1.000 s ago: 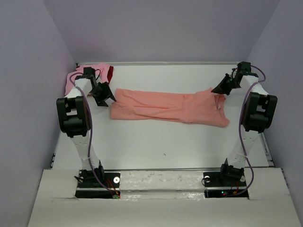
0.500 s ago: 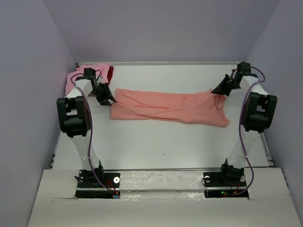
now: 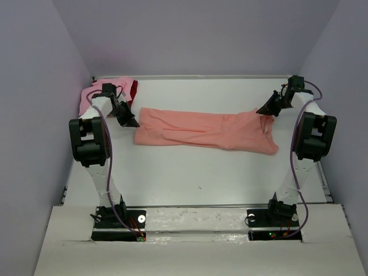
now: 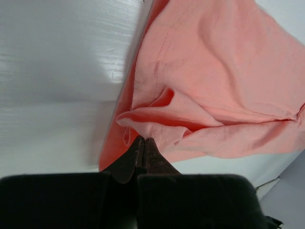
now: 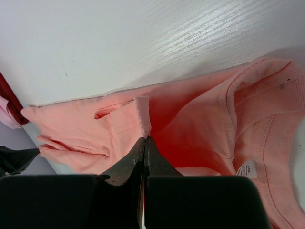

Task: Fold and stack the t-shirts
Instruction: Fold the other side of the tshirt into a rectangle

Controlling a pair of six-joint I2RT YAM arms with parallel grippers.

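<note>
A salmon-orange t-shirt (image 3: pixel 201 131) lies folded into a long band across the middle of the table. My left gripper (image 3: pixel 133 122) is at its left end. In the left wrist view the left gripper (image 4: pixel 144 140) is shut on a bunched fold of the salmon cloth (image 4: pixel 214 86). My right gripper (image 3: pixel 261 111) is at the band's far right corner, near the collar. In the right wrist view the right gripper (image 5: pixel 144 138) is shut on a hemmed edge of the shirt (image 5: pixel 200 124), pulled up into a narrow strip. A lighter pink t-shirt (image 3: pixel 95 91) and a dark red t-shirt (image 3: pixel 133 89) lie bunched in the back left corner.
The white table (image 3: pixel 195 172) is walled in by lilac panels on the left, back and right. The pile in the back left corner lies just behind my left arm. A raised white ledge (image 3: pixel 195 213) along the near edge carries both arm bases.
My left gripper has closed from open onto the left end of the salmon t-shirt. The right gripper has kept its grip and its place.
</note>
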